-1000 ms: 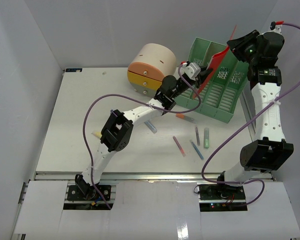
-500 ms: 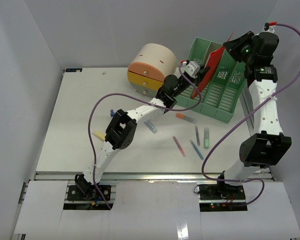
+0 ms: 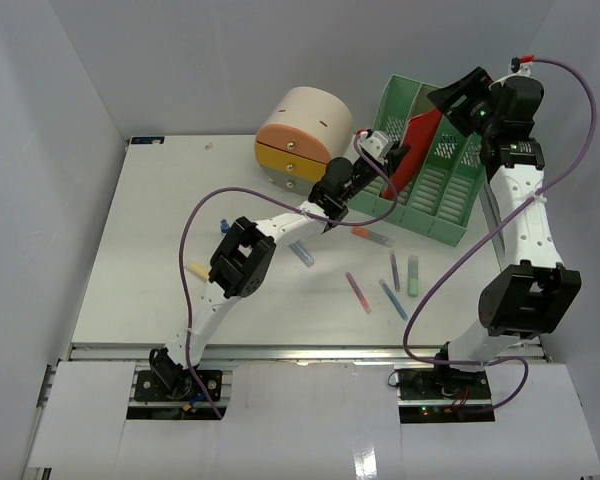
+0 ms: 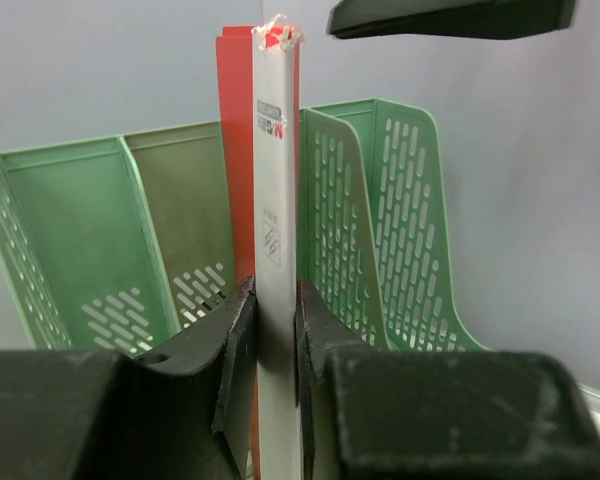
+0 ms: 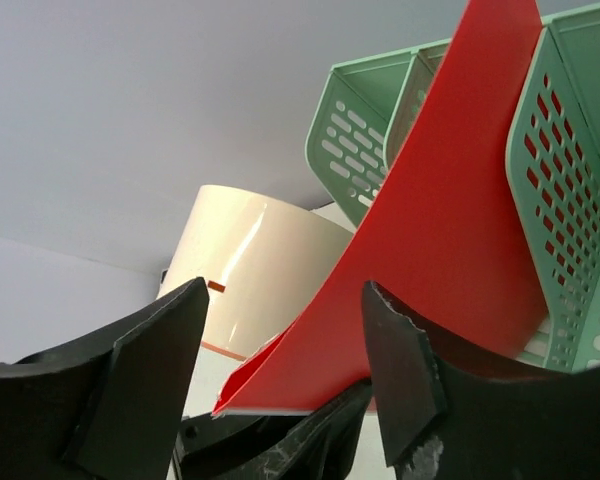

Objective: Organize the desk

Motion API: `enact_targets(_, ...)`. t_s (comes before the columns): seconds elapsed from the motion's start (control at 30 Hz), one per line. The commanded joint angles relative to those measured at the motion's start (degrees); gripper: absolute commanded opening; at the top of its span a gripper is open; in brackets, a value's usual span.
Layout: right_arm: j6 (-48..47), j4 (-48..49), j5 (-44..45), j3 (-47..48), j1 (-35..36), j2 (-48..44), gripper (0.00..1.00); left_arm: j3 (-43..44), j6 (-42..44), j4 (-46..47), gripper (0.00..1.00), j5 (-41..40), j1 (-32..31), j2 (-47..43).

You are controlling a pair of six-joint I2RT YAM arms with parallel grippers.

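A red folder (image 3: 417, 140) with a white spine (image 4: 277, 200) stands tilted in a slot of the green file rack (image 3: 450, 185) at the back right of the white desk (image 3: 160, 220). My left gripper (image 3: 392, 160) is shut on the folder's lower spine, one finger on each side (image 4: 277, 330). My right gripper (image 3: 445, 100) hangs open just above the rack, by the folder's top. In the right wrist view its fingers stand wide apart (image 5: 285, 300), touching nothing, with the red folder (image 5: 450, 200) beyond them.
A cream round drawer unit (image 3: 302, 135) stands left of the rack, close to my left arm. Several pens (image 3: 358, 292) lie on the desk in front of the rack. A yellow item (image 3: 195, 270) and a small blue one (image 3: 223, 222) lie by my left arm.
My right gripper has opened and let go of the folder's top, shifting a little left. The folder has sunk lower into the rack slot. My left gripper keeps its hold.
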Motion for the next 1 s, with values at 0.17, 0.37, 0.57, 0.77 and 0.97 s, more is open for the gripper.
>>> enact_targets(0.17,-10.25,3.25,-4.13,0.69,0.06,-11.81,0.95,0.61,-3.48,-4.15,0.73,-1.06,-0.14,-10.55)
enact_targets(0.37,-22.91,5.87,-19.89,-5.99,-0.12,-22.37,0.9,-4.57,-5.65,-10.55,0.98,1.33,-0.14,-20.5)
enact_targets(0.57,-34.81,8.68,-43.87,-18.33,-0.12,-31.33,0.9,-23.04,-7.74,-13.34,0.98,-1.76,-0.14,-37.73)
enact_targets(0.77,-51.61,-4.38,-47.06,-32.29,-0.1,-37.82,0.9,-36.73,-10.95,-33.43,0.98,-5.84,1.91,-54.13)
enact_targets(0.97,-57.17,-3.46,-46.61,-48.96,-0.03,-41.1,0.9,-50.48,-23.27,-46.96,0.89,7.58,18.62,-63.9)
